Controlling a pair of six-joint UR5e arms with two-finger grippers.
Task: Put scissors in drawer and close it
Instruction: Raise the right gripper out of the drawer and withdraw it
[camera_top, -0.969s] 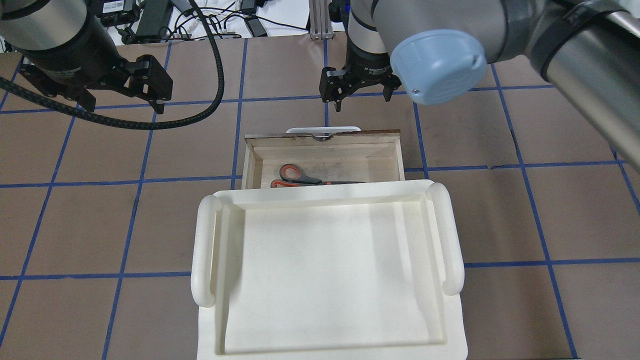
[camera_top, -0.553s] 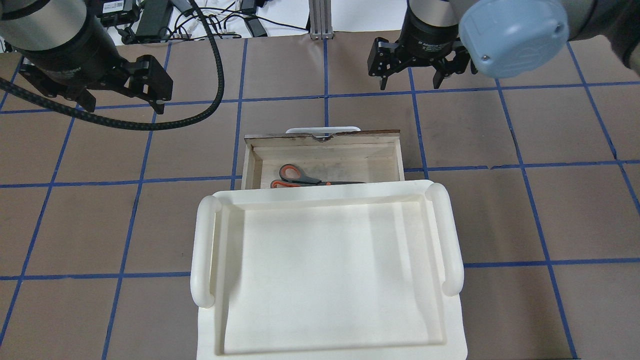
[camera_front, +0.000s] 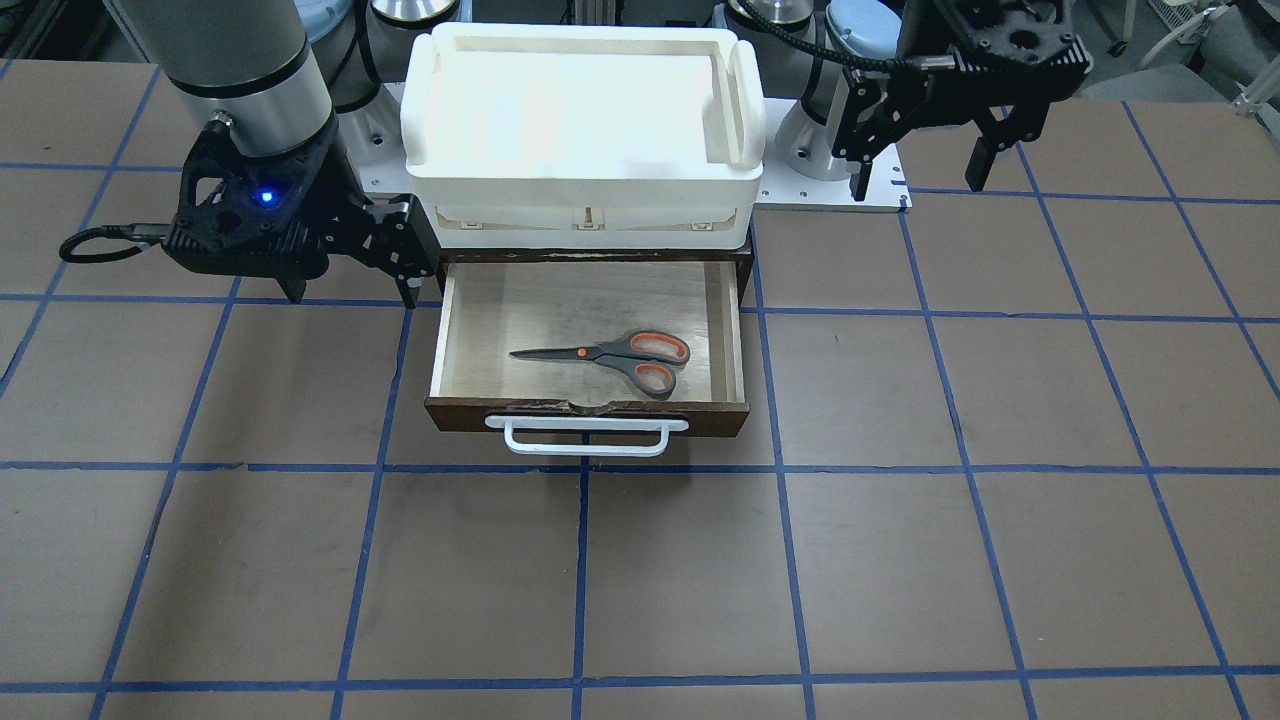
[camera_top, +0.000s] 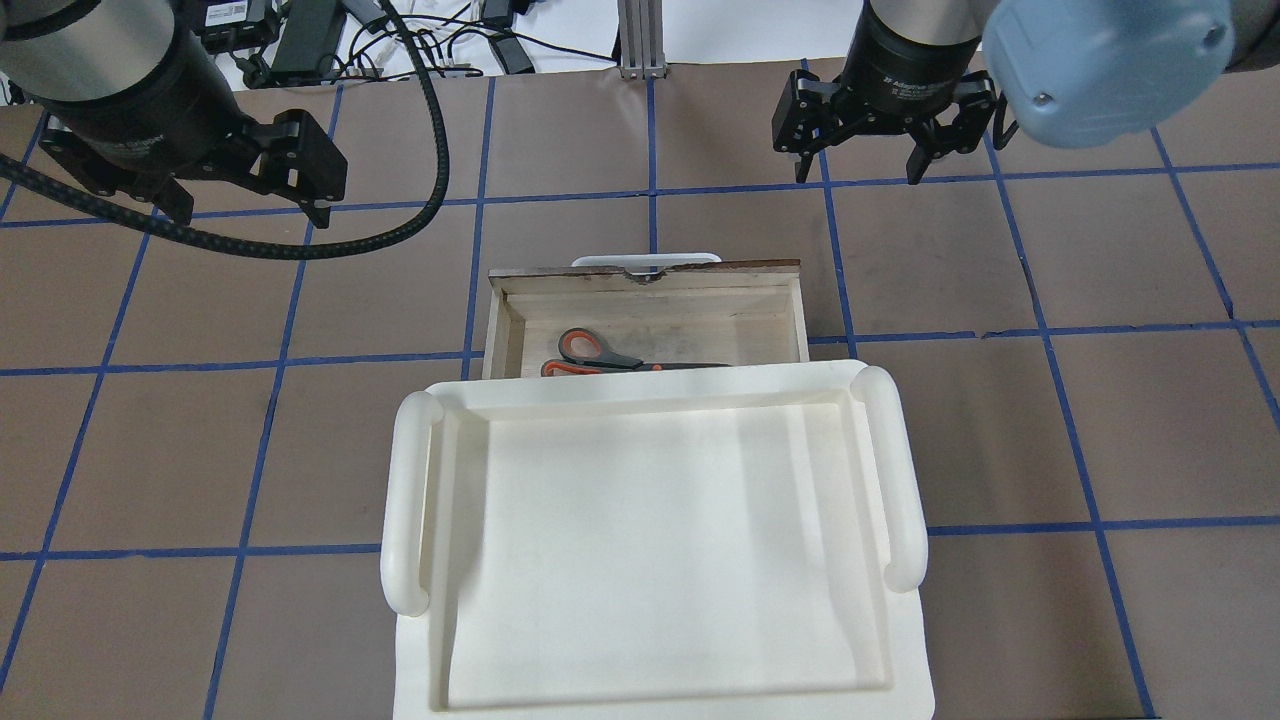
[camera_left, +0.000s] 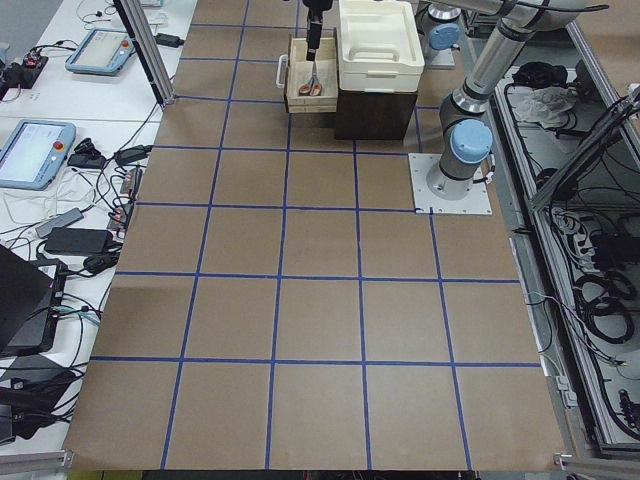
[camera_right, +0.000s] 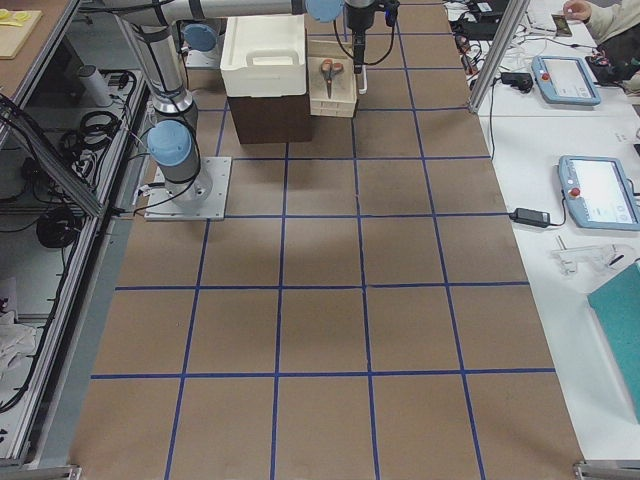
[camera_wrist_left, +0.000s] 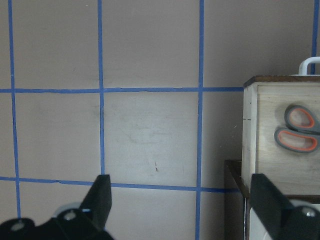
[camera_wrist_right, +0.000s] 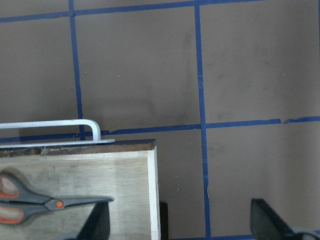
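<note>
The scissors (camera_front: 610, 355), grey handles lined orange, lie flat inside the open brown drawer (camera_front: 590, 415), blades pointing to the robot's right. They also show in the overhead view (camera_top: 600, 352), partly hidden by the white tray. The drawer's white bar handle (camera_front: 587, 437) faces away from the robot. My right gripper (camera_top: 858, 172) is open and empty, raised to the drawer's right. My left gripper (camera_top: 250, 212) is open and empty, raised well left of the drawer. The left wrist view shows the scissors' handles (camera_wrist_left: 300, 131); the right wrist view shows the blades (camera_wrist_right: 75, 202).
A white plastic tray (camera_top: 405, 500) with two side handles sits on top of the dark cabinet (camera_front: 745, 265) that holds the drawer. Brown table with a blue tape grid all around. Cables and devices lie beyond the table's far edge (camera_top: 300, 40).
My right gripper has moved right and up, off the spot above the drawer's handle, still open. The left arm, drawer and scissors have not moved.
</note>
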